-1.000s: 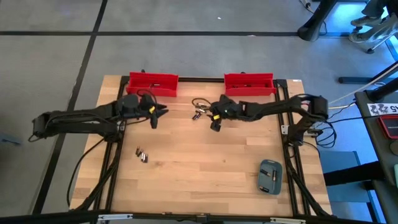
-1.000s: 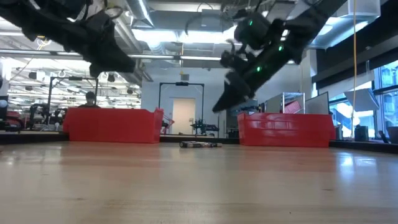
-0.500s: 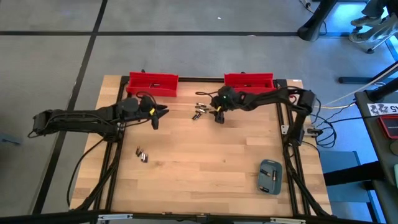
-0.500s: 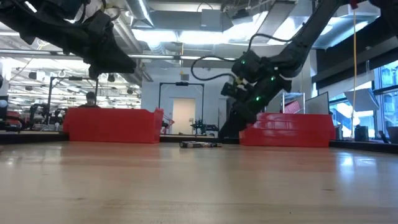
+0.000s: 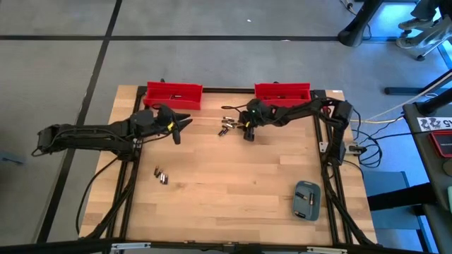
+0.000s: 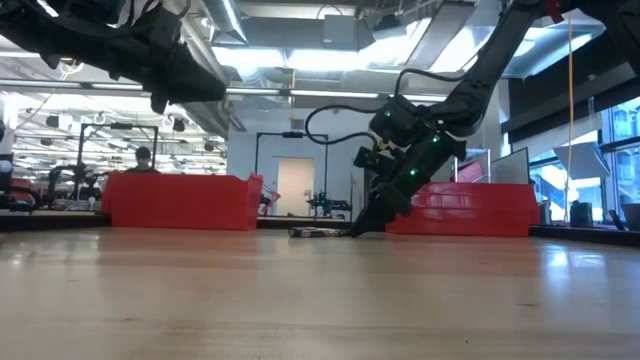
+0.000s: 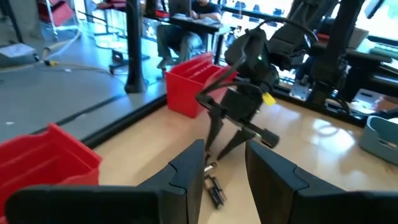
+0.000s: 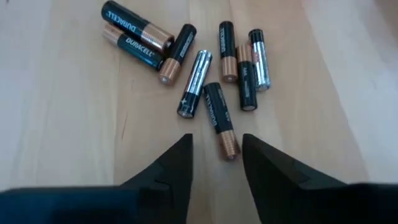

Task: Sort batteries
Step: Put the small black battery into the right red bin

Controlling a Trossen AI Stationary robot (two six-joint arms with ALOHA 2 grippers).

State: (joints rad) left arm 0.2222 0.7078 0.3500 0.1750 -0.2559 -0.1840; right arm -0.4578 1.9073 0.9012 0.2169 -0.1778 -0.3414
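Black batteries (image 8: pixel 214 115) lie just beyond right gripper (image 8: pixel 216 158).

I work in an open-plan robotics lab: exposed ceiling ducts (image 6: pixel 300 45) and strip lights overhead, a grey floor (image 5: pixel 63 63) taped in dark lines, office chairs (image 5: pixel 424 25) nearby, and a person (image 7: pixel 202 12) seated at a far desk.
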